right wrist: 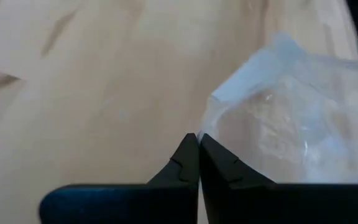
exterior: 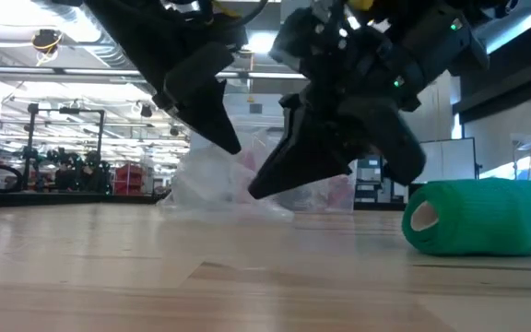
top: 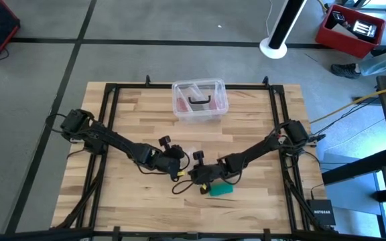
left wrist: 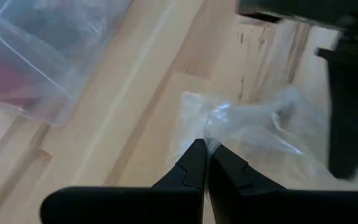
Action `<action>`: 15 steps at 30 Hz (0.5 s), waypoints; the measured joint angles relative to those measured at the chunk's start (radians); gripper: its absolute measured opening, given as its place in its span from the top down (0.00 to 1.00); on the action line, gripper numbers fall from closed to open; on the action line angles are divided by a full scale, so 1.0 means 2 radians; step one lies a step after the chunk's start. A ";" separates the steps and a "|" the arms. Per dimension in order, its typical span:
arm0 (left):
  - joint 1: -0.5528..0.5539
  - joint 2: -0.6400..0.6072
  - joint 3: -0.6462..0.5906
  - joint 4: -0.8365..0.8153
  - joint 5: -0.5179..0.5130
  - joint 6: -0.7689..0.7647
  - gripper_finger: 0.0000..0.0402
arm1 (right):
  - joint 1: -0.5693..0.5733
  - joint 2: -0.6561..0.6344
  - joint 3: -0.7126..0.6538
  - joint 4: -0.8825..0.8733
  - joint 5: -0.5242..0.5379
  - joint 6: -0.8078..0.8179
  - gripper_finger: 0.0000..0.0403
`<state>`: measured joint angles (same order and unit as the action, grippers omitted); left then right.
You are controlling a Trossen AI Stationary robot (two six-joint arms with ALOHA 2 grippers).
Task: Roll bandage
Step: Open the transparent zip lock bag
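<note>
The bandage (top: 221, 190) is a compact teal-green roll lying on its side on the wooden table (top: 126, 114) near the front edge, also in the low view (exterior: 482, 217). No gripper touches it. My left gripper (left wrist: 204, 148) is shut at a crumpled clear plastic wrapper (left wrist: 253, 124) in the table's middle. My right gripper (right wrist: 197, 140) is shut, with its tips at the wrapper's edge (right wrist: 278, 118), just left of the roll. In the low view both grippers (exterior: 231, 143) (exterior: 265, 189) slant down in front of the wrapper (exterior: 201, 180). My left gripper pinches an edge of the clear wrapper (left wrist: 215, 134) between its two fingertips, slanting down from the table's left. The wrapper spreads away from the tips, its lower part on the table. My right gripper: its shut tips stand at the wrapper's edge (right wrist: 211, 115); whether they touch it I cannot tell.
A clear plastic box (top: 200, 100) with pinkish contents stands at the table's far middle, also in the left wrist view (left wrist: 36, 56). A black frame (top: 109, 94) runs round the table. Bare wood lies to the left and right of the arms.
</note>
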<state>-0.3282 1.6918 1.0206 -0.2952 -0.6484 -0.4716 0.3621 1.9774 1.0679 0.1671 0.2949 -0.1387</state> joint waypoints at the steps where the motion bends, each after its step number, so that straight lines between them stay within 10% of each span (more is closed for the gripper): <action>1: 0.000 0.000 0.000 0.001 -0.002 -0.005 1.00 | 0.003 0.000 0.000 0.001 0.000 0.000 0.99; 15: -0.003 0.000 0.000 0.027 -0.025 0.012 1.00 | 0.008 0.006 0.000 0.006 -0.018 0.047 0.99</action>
<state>-0.3336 1.6913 1.0206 -0.2420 -0.6981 -0.4486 0.3786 1.9888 1.0683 0.1799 0.2582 -0.0448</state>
